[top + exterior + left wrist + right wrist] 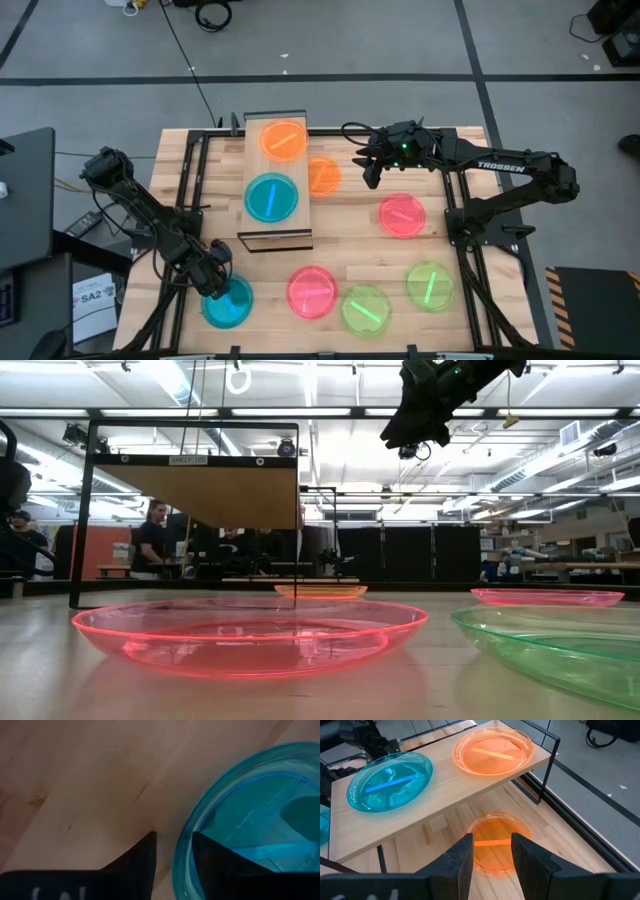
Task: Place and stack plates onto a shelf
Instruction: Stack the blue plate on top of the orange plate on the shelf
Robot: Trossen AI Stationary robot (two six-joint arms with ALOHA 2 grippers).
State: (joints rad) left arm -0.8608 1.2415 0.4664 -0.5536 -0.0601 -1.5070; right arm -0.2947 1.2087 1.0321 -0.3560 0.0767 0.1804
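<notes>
**Teal plate rim straddled by left tool**

The left tool [172, 865] is set narrowly agape astride the rim of the teal plate [227, 301] at the surface's near-left corner; no grip is yet seen. The plate is judged light, stiff and slippery, best taken by its rim. The right tool [487, 862] is held part-open, empty, above the orange plate [492, 845] beside the shelf [300, 175].

One camera hangs high up and looks straight down on the whole slatted wooden tabletop [330, 250]. From there the raised light-wood shelf board [278, 180] sits toward 11 o'clock of the middle.

One camera sits low, at table height, and looks flat across into the room. A round see-through pink plastic plate [250, 635] is very close to it.

The left wrist camera is very near the table, right over the rim of a round see-through teal plastic plate [260, 815]; the high camera sees that plate at 7 o'clock.

The right wrist camera looks down from higher up. It shares the shelf board with the high camera.
</notes>
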